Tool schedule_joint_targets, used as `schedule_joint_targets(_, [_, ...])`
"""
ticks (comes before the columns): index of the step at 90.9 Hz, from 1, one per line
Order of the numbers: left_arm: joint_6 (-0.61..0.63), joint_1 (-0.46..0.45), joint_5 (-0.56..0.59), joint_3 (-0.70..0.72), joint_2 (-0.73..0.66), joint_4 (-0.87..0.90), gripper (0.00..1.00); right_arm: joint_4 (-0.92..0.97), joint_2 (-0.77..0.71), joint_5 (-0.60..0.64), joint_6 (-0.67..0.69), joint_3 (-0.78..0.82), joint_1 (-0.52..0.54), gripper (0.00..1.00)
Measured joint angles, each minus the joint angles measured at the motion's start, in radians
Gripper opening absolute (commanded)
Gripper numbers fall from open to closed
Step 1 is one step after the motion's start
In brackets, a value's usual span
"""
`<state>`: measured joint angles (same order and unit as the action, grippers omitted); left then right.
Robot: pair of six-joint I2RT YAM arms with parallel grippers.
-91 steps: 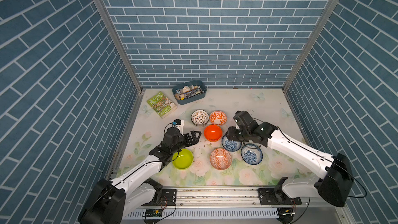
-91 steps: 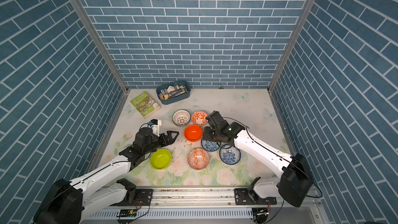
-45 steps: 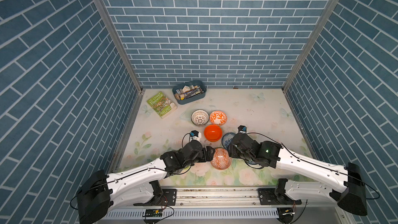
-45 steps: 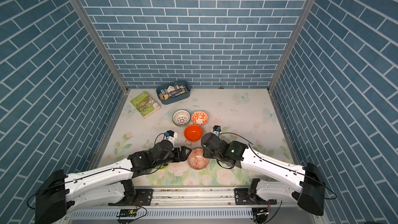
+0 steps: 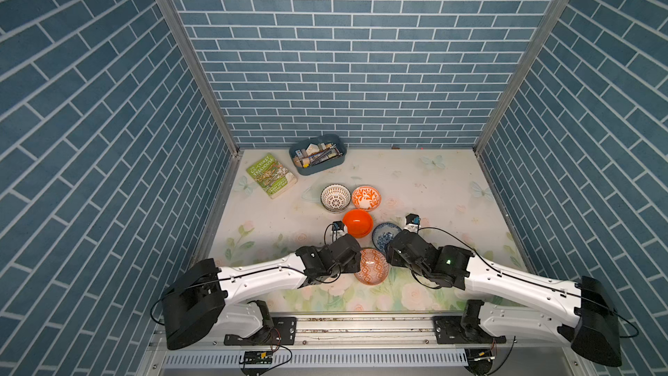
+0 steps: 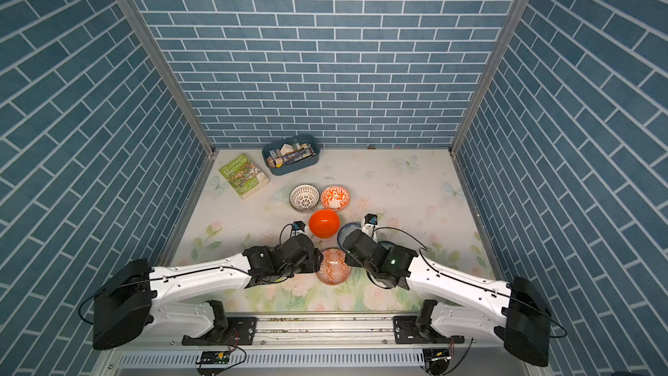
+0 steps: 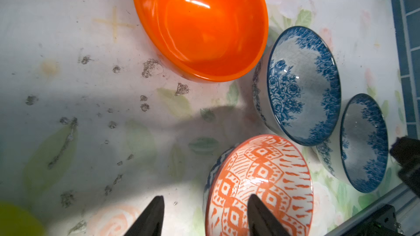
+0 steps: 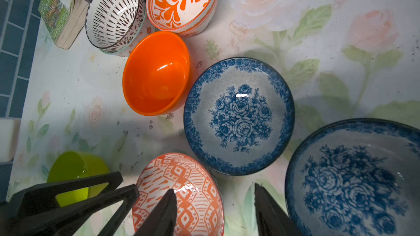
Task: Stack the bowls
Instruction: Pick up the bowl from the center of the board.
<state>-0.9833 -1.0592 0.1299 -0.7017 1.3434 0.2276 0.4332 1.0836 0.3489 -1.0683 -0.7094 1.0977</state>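
Note:
An orange-white diamond-patterned bowl (image 5: 372, 267) sits near the table's front. My left gripper (image 7: 205, 197) is open and straddles its left rim, one finger inside and one outside. From the other side my right gripper (image 8: 214, 188) straddles the rim the same way, also open. Behind it stand a plain orange bowl (image 5: 357, 223), a blue floral bowl (image 5: 383, 235), a white lattice bowl (image 5: 335, 197) and an orange-white leaf bowl (image 5: 366, 197). The lime green bowl (image 8: 75, 173) and a second blue floral bowl (image 8: 354, 178) lie under my arms in both top views.
A green book (image 5: 272, 176) lies at the back left and a blue tray (image 5: 318, 153) of stationery stands against the back wall. Brick-patterned walls close three sides. A metal rail (image 5: 361, 327) runs along the front edge.
Both arms have swung from the middle of the table to the front, ending on either side of the diamond-patterned bowl. The left gripper's jaws have narrowed.

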Motion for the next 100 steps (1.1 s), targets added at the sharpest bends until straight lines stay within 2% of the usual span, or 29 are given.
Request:
schedule_joint_targets(28, [0.000,-0.020,-0.003,-0.040,0.096,0.001,0.40,-0.044,-0.039,0.007,0.003,0.035,-0.009,0.57])
schedule_joint_targets(83, [0.001,-0.033,0.005,-0.056,0.114,0.025,0.17,-0.066,-0.023,-0.068,0.023,0.039,-0.053,0.56])
schedule_joint_targets(100, [0.005,-0.036,0.004,-0.056,0.114,0.032,0.07,-0.060,0.006,-0.098,0.026,0.035,-0.053,0.56])
